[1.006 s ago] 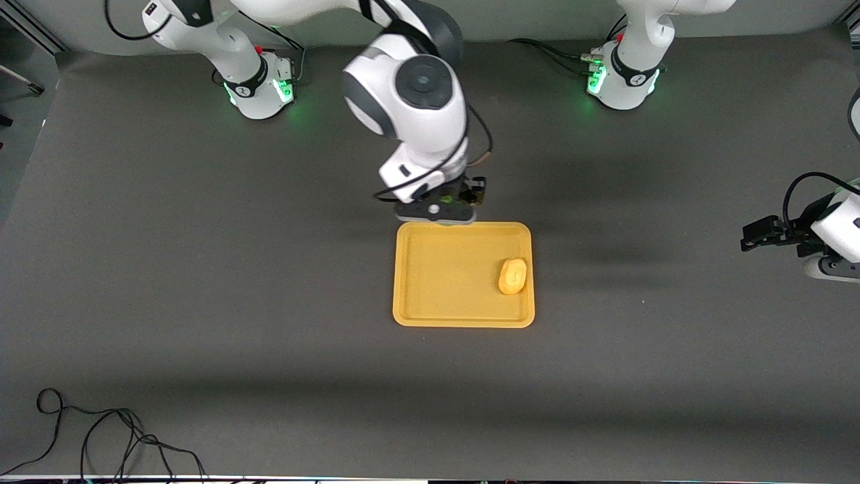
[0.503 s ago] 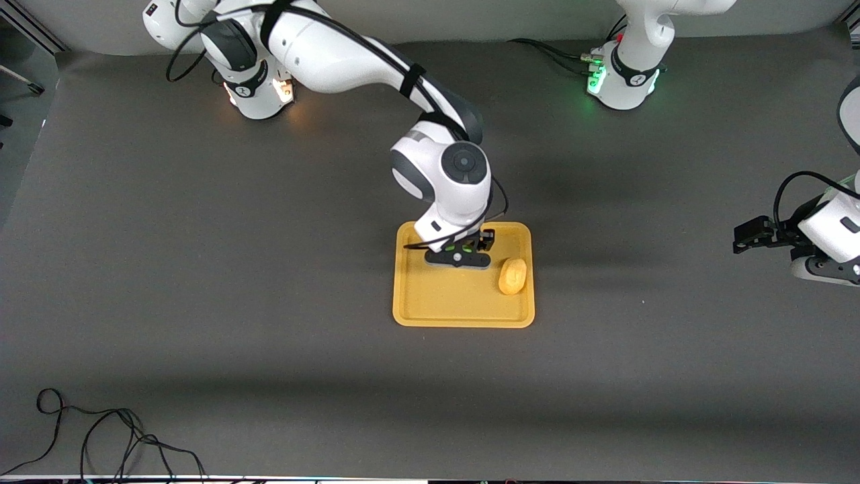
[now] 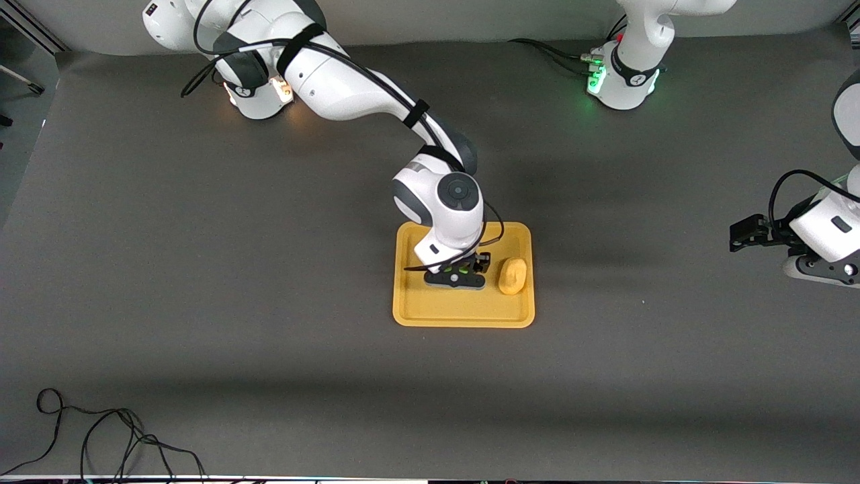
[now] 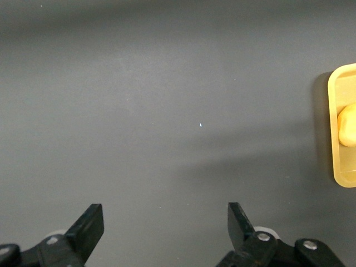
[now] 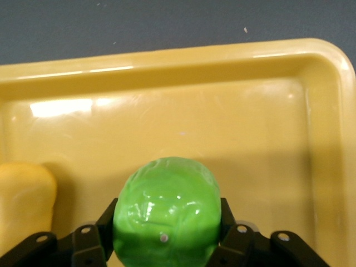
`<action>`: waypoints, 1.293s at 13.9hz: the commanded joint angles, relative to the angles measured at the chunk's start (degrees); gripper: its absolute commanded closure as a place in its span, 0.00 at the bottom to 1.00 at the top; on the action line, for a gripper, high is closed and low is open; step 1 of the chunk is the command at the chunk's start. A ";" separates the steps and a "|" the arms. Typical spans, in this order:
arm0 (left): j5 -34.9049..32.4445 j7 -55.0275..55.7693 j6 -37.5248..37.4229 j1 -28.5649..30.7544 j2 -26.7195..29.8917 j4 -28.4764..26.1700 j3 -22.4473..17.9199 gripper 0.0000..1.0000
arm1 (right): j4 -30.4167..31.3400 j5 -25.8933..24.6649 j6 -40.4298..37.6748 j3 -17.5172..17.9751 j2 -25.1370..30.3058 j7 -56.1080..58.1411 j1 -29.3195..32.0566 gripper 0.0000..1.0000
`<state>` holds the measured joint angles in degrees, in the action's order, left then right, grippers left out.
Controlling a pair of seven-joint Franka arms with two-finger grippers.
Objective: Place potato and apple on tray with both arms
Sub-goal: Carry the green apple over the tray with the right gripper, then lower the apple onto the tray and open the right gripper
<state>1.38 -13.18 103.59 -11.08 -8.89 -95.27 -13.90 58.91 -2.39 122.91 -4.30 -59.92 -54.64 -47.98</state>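
The yellow-orange tray lies mid-table. The potato lies in it, by the rim toward the left arm's end. My right gripper is low over the tray, beside the potato, and is shut on the green apple. In the right wrist view the apple sits between the black fingers above the tray floor, with the potato close by. My left gripper is open and empty over bare mat at the left arm's end of the table; the left wrist view shows the tray and potato at its edge.
A black cable lies coiled on the mat at the corner nearest the front camera, at the right arm's end. The two arm bases stand along the table edge farthest from the front camera.
My right gripper has moved with the apple from over the tray's rim nearest the robot bases to low over the tray's middle, beside the potato. The left arm has shifted slightly.
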 commanded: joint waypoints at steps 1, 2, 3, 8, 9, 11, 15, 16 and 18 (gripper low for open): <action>-0.77 2.81 -2.77 -0.52 0.71 1.22 -0.25 0.01 | -1.87 -0.95 0.92 -0.36 -1.42 -0.91 -0.01 0.53; -0.77 2.81 -3.65 -0.52 0.80 1.66 -0.25 0.01 | -1.87 -0.86 1.28 -0.36 -1.43 -1.08 -0.01 0.47; -0.77 2.90 -4.71 -0.61 0.89 2.62 -0.17 0.01 | -1.87 -0.86 1.28 -0.36 -1.43 -1.08 0.08 0.04; -0.68 2.99 -8.06 -0.61 1.07 5.44 0.80 0.01 | -2.83 -0.07 -6.51 -0.01 4.36 -1.52 0.26 0.00; -0.77 3.07 -7.62 -0.78 1.07 5.27 1.15 0.01 | -2.83 0.19 -9.94 -0.01 7.42 -1.43 0.52 0.00; -0.77 3.16 -7.44 -1.23 1.07 5.18 1.33 0.00 | -2.83 1.33 -15.92 -0.10 13.05 -1.43 1.22 0.00; -0.77 3.25 -7.88 -0.88 1.68 4.74 1.33 0.01 | -1.96 1.17 -28.32 -0.54 24.04 2.58 4.81 0.00; -0.86 3.16 -7.71 -0.79 1.77 4.74 1.24 0.01 | -0.56 1.16 -31.56 -0.62 27.28 7.66 6.74 0.00; -0.86 3.16 -7.79 -0.79 1.77 4.65 1.24 0.01 | 3.65 1.25 -37.11 -0.62 33.61 17.07 11.13 0.00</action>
<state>1.32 -10.99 96.57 -11.62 -8.21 -90.21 -12.54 55.20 -1.85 88.49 -5.09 -33.53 -45.62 -40.52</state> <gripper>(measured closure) 0.004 0.000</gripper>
